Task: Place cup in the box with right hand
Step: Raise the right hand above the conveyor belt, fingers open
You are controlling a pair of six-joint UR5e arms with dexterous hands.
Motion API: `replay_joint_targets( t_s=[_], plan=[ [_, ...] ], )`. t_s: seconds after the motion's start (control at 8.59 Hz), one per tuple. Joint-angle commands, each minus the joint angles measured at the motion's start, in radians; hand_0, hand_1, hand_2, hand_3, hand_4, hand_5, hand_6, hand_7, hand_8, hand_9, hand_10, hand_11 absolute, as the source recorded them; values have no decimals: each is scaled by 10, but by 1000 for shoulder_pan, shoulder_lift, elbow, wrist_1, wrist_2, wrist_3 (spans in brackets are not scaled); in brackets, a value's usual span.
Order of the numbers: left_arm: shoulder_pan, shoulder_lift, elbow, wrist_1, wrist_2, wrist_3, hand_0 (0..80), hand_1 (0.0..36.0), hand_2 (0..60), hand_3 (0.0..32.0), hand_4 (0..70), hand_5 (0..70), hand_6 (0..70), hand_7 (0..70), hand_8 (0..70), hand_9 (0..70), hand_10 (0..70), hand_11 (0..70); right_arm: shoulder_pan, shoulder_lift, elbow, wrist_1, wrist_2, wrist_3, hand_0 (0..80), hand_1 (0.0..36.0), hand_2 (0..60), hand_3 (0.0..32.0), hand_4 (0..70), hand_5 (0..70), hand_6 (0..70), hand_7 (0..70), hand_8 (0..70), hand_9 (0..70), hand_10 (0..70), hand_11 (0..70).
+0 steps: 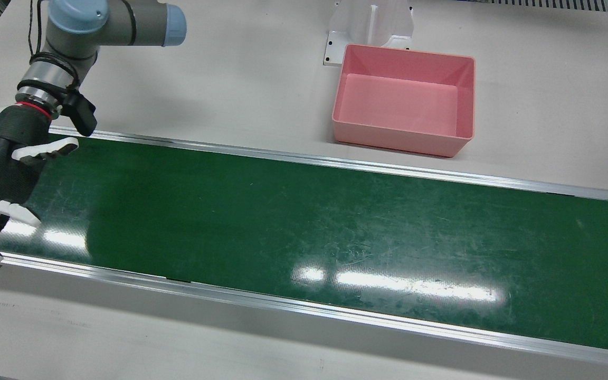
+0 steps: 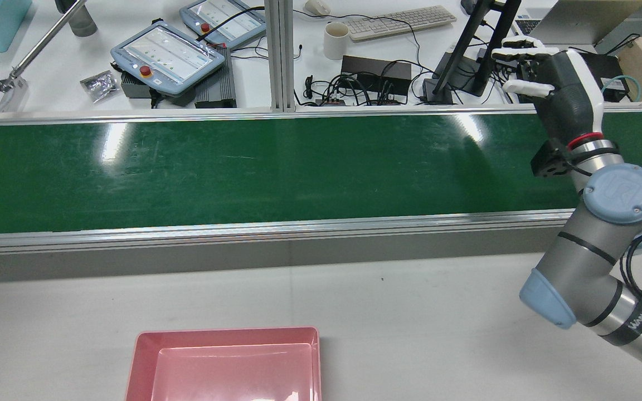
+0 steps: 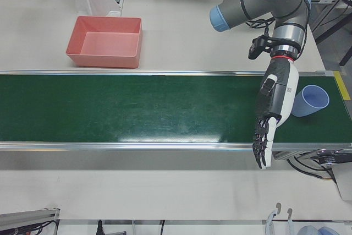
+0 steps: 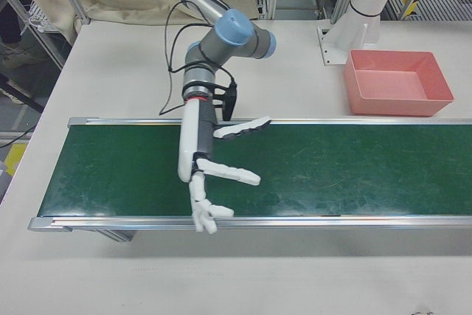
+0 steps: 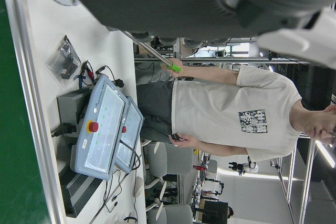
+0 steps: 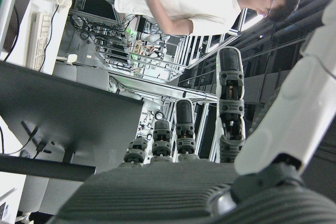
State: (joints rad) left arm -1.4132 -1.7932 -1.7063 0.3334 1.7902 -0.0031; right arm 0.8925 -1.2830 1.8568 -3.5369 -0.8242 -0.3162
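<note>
Box: the pink box [image 1: 462,100] sits on the white worktop [image 1: 230,68] just beside the green belt [image 1: 283,221], and it is bare inside (nothing in it at all).
Cup: the blue cup [image 3: 311,100] stands upright at the belt's end, mouth up, just beside the right hand [image 3: 276,98], not touching that I can tell.
Right hand: fingers spread and straight over the belt, holding nothing.
Left hand: its camera shows only a sliver; cannot tell how it is set.
Writing: a logo on the arm joint cap [image 2: 621,192]; lettering on the black band [image 2: 636,320], too small to read.
</note>
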Motion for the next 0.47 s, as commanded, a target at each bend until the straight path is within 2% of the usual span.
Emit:
replay_joint_targets(
  t_s=[0.0, 0.23, 0.35],
  plan=[
    [-1, 0, 1, -1, 0, 0, 0, 0, 0, 0, 0, 0, 0, 0, 0, 0, 0, 0, -165, 51, 58, -46, 210, -73, 473, 59, 46, 0, 653, 18, 96, 414, 86, 157, 41, 58],
    [0, 0, 1, 1, 0, 0, 0, 0, 0, 0, 0, 0, 0, 0, 0, 0, 0, 0, -208, 82, 45, -46, 281, -127, 472, 80, 106, 0, 647, 15, 92, 413, 72, 152, 30, 43],
    [0, 0, 1, 0, 0, 0, 0, 0, 0, 0, 0, 0, 0, 0, 0, 0, 0, 0, -222, 99, 44, -45, 298, -133, 472, 83, 115, 0, 675, 14, 95, 433, 70, 155, 30, 43]
  ],
)
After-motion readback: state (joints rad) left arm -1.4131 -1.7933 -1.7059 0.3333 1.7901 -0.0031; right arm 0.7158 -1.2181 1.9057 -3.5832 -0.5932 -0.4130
